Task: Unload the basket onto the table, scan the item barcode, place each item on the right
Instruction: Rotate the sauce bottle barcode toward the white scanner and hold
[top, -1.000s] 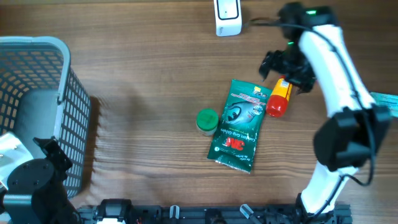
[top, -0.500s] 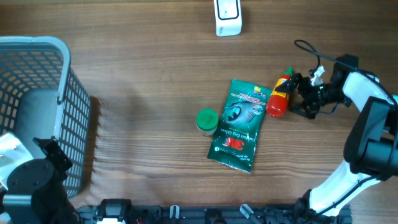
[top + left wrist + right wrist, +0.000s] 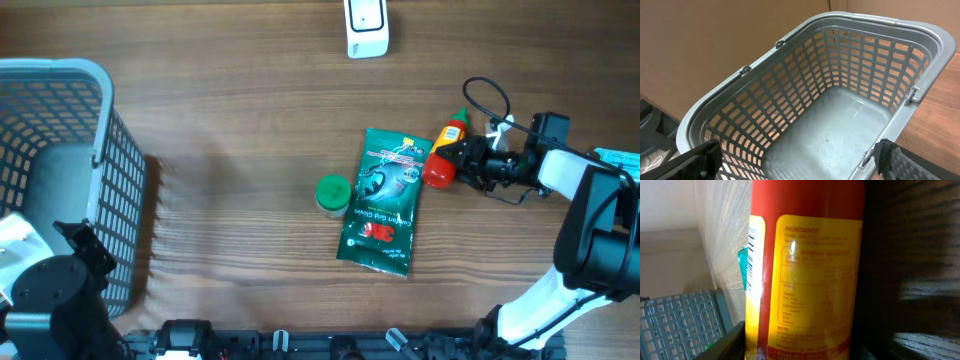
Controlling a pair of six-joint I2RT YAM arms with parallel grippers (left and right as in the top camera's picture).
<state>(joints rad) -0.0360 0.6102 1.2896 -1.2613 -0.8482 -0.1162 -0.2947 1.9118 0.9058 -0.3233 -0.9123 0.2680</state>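
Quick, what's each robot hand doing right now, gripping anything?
Left gripper: open, holding nothing, facing the basket.
Right gripper: closed around the red sauce bottle, gripping it.

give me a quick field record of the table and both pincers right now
green packet: flat, mid-table
sauce bottle: lying right of the green packet
green-lidded jar: left of the green packet
white scanner: far edge, untouched
right pincer: gripping the sauce bottle
left pincer: open, over the basket
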